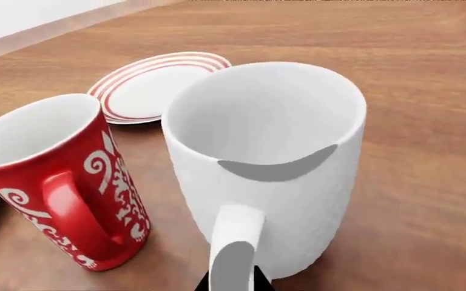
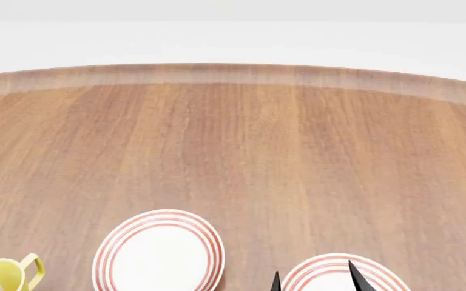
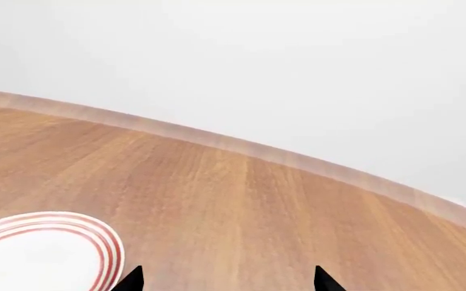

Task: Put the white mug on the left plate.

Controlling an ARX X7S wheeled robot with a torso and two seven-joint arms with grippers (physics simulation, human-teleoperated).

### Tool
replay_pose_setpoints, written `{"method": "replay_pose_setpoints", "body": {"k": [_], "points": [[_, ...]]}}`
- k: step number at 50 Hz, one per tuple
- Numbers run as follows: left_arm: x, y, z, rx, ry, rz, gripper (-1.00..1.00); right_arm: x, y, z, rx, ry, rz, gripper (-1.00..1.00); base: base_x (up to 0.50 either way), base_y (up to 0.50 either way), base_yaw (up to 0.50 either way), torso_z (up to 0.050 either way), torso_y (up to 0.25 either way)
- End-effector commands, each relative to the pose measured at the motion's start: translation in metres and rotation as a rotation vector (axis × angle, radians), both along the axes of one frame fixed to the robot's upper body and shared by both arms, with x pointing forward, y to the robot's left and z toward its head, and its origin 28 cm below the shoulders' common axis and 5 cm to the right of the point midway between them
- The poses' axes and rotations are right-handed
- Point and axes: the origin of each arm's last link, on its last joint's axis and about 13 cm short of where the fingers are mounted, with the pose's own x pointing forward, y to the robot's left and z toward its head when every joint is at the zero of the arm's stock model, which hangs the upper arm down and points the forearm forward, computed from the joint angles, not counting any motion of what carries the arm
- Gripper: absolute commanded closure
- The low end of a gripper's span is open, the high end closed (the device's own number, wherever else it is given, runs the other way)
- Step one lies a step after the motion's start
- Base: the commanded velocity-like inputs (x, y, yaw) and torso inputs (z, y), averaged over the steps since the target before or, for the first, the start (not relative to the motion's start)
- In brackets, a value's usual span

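While the white mug stands upright beside the red mug, the left plate lies bare. Right gripper gapes – left grip unclear.

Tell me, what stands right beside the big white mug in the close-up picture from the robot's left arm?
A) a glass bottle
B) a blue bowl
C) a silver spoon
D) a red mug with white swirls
D: in the left wrist view a red mug with white swirls stands upright right next to the white mug on the wooden table, with a red-ringed plate behind them.
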Motion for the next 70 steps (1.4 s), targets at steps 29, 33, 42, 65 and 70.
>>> {"method": "replay_pose_setpoints", "body": {"k": [29,33,42,65,70], "points": [[-0.061,0.006,0.008,-0.025,-0.122,0.011,1.0,0.001,0.001,-0.002,0.008,0.002,0.004,-1.0,0.0,0.0,0.0,0.0,0.0],[-0.068,0.008,0.006,-0.031,-0.125,0.026,1.0,0.001,0.001,-0.003,0.008,0.004,0.003,-1.0,0.0,0.0,0.0,0.0,0.0],[-0.077,0.012,0.009,-0.064,-0.14,0.047,1.0,0.0,0.001,-0.002,0.007,0.003,0.003,-1.0,0.0,0.0,0.0,0.0,0.0],[-0.109,0.025,0.027,-0.078,-0.236,0.144,1.0,0.0,0.002,-0.003,0.023,0.002,0.005,-1.0,0.0,0.0,0.0,0.0,0.0],[-0.11,0.03,0.033,-0.081,-0.257,0.182,1.0,0.0,0.002,-0.003,0.023,0.002,0.008,-1.0,0.0,0.0,0.0,0.0,0.002]]}}
